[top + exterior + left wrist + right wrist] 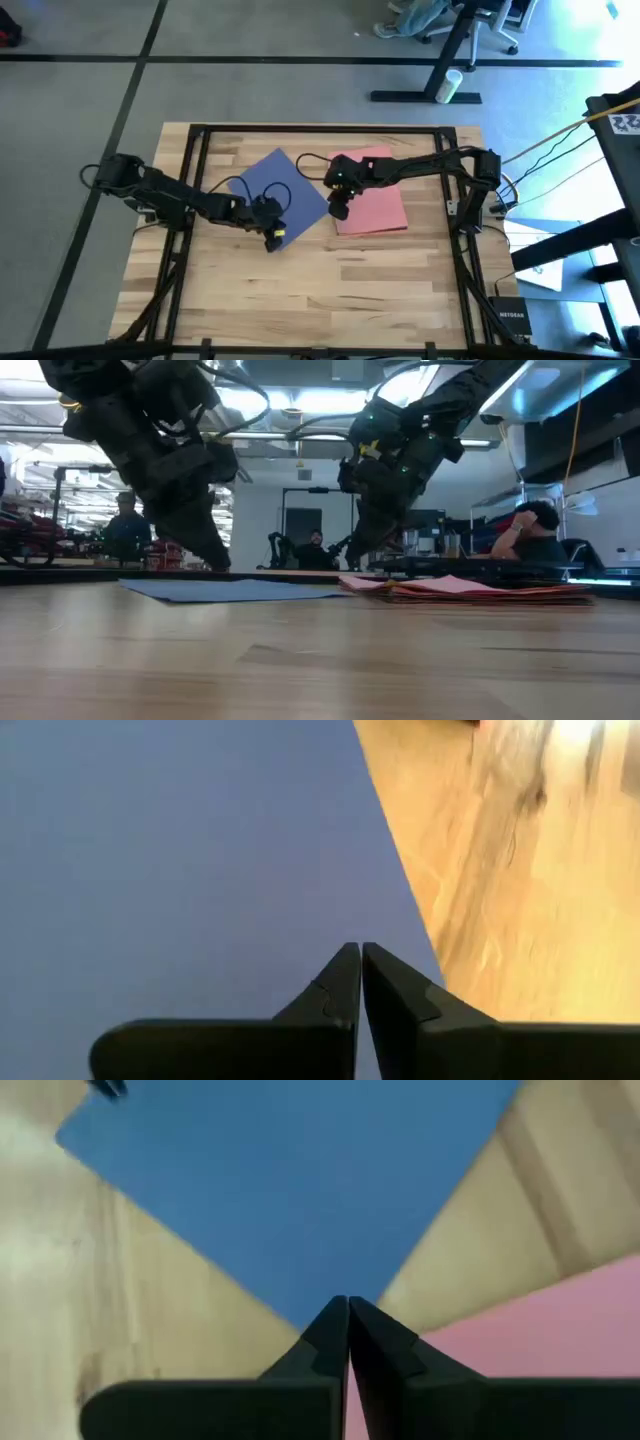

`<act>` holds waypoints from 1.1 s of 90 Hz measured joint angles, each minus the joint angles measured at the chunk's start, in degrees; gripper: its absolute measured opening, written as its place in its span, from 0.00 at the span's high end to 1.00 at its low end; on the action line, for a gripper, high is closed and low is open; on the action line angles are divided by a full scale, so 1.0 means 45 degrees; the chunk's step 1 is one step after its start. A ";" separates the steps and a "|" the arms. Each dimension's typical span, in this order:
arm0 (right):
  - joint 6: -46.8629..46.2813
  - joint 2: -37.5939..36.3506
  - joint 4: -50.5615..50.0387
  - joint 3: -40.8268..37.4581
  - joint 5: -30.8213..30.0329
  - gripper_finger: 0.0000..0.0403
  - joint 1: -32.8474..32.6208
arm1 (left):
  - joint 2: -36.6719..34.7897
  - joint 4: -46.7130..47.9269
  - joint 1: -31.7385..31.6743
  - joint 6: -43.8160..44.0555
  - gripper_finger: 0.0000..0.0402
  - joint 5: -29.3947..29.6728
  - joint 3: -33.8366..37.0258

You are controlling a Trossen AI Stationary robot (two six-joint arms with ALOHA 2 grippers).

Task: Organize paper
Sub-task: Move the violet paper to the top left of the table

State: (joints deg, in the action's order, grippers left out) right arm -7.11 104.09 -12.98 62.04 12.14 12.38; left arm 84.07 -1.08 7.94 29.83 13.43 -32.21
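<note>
1. A blue paper sheet point(283, 186) lies skewed on the wooden table point(320, 290), just left of a pink-topped paper stack point(372, 195).
2. The left gripper point(272, 235) sits over the blue sheet's near edge, fingers pressed together, gripping nothing.
3. The right gripper point(339, 207) hovers between sheet and stack, likewise closed and empty.
4. A black box point(516, 322) at the table's right edge reads "NETGEAR".

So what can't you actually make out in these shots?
- Sheets under the pink sheet: the high view shows only the top one; the low view shows stacked edges, colours unclear.
- Whether the left gripper presses the blue sheet: its tips meet over it in the left wrist view, contact hidden.
- Whether the right gripper touches the blue corner: its fingers cover it in the right wrist view.
- People behind the table: blurred in the low view.
</note>
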 joint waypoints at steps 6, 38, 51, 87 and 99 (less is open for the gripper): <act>0.0014 0.0000 -0.0085 0.0000 0.0014 1.00 -0.0015 | 0.0400 -0.0090 0.0104 -0.0005 1.00 -0.0013 0.0005; 0.0068 0.0000 -0.0167 0.0000 0.0013 1.00 0.0005 | 0.0850 0.2494 0.0989 -0.0534 1.00 -0.0455 -0.0107; 0.0072 0.0000 -0.0154 0.0000 0.0014 1.00 0.0005 | 0.0813 0.4630 0.1508 -0.1123 1.00 0.0011 -0.0560; 0.0087 0.0000 -0.0124 0.0000 0.0019 1.00 0.0005 | 0.0932 0.9059 0.2706 -0.1298 1.00 0.0624 -0.2483; 0.0087 0.0000 -0.0100 0.0000 -0.0044 1.00 0.0000 | 0.0634 0.8628 0.2597 0.0745 1.00 0.0679 -0.2761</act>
State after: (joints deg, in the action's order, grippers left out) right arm -6.72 104.09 -13.43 62.04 11.94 12.38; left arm 86.92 37.74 19.63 33.19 16.49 -44.63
